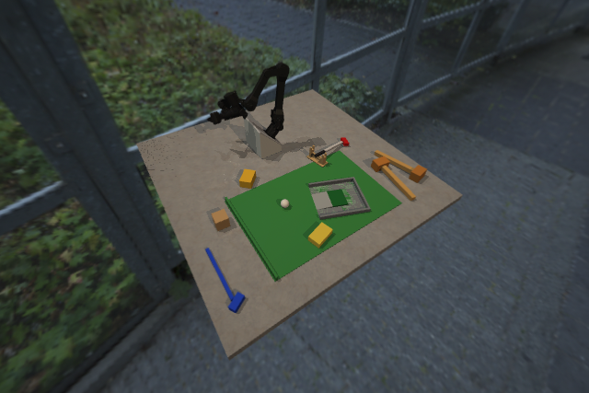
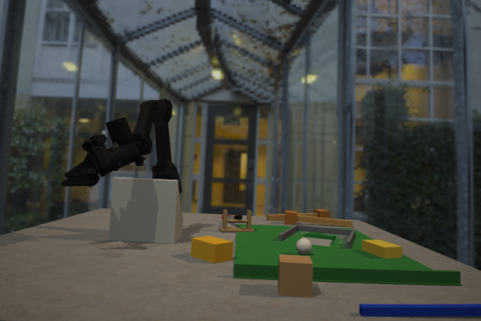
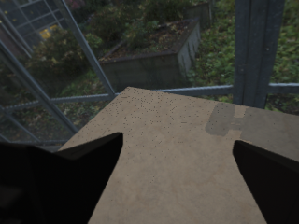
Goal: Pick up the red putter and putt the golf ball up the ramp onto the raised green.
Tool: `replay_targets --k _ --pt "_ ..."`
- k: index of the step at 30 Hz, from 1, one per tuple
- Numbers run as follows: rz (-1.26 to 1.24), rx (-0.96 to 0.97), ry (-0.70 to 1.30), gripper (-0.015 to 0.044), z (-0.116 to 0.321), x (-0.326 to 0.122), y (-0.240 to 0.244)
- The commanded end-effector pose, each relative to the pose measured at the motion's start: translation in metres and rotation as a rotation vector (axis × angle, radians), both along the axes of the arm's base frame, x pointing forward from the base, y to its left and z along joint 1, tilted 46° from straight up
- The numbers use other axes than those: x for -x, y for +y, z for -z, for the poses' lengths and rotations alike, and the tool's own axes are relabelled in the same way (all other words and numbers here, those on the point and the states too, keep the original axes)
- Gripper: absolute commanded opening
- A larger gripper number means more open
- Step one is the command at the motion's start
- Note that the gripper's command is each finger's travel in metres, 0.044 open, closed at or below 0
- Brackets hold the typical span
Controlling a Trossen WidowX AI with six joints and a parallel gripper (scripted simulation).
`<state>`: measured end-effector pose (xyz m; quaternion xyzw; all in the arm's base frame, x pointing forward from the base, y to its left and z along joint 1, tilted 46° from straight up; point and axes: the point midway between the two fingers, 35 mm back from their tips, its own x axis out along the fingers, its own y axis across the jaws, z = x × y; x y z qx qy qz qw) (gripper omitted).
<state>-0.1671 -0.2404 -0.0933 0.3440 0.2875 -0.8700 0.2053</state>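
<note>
Gripper (image 1: 213,117) hangs above a bare corner of the table (image 1: 190,165), jaws spread wide with nothing between them; the wrist view shows both fingertips well apart over tabletop only.

The red putter (image 1: 332,145) lies well away from the gripper, past the arm's grey pedestal (image 1: 260,141), propped on a small wooden stand (image 1: 317,156) at the green mat's (image 1: 285,231) far edge. The pedestal sits between gripper and putter.

The golf ball (image 1: 284,202) rests on the mat, away from the gripper, beside the grey-walled raised green (image 1: 339,197).

Counts, top view: two yellow blocks, one (image 1: 247,178) off the mat and nearest the gripper, one (image 1: 319,234) on it; one tan block (image 1: 220,219); one blue putter (image 1: 223,279) at the edge farthest from the gripper; two orange-headed wooden mallets (image 1: 397,172), crossed, beyond the red putter.

The exterior view shows the gripper pitched downward; it shows the blue putter only as a strip, and the red head is barely discernible. The wrist view shows none of the task items.
</note>
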Motion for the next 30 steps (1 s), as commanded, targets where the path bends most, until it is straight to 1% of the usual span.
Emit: replay_targets --k 1,2,6,12,16,21,30 --pt "-0.006 -0.002 -0.001 0.0426 0.000 -0.001 -0.001" --pt "-0.024 -0.007 -0.005 0.0440 0.000 -0.004 -0.003" --pt "-0.217 -0.064 -0.044 0.0440 -0.001 -0.036 -0.025" --pt "-0.668 -0.191 -0.119 0.0440 -0.008 -0.120 -0.061" --pt "-0.995 -0.276 -0.163 0.0440 -0.016 -0.186 -0.071" --pt "-1.395 -0.367 -0.182 0.0440 -0.030 -0.266 -0.060" --pt "-1.914 -0.472 -0.198 0.0440 -0.055 -0.361 -0.015"
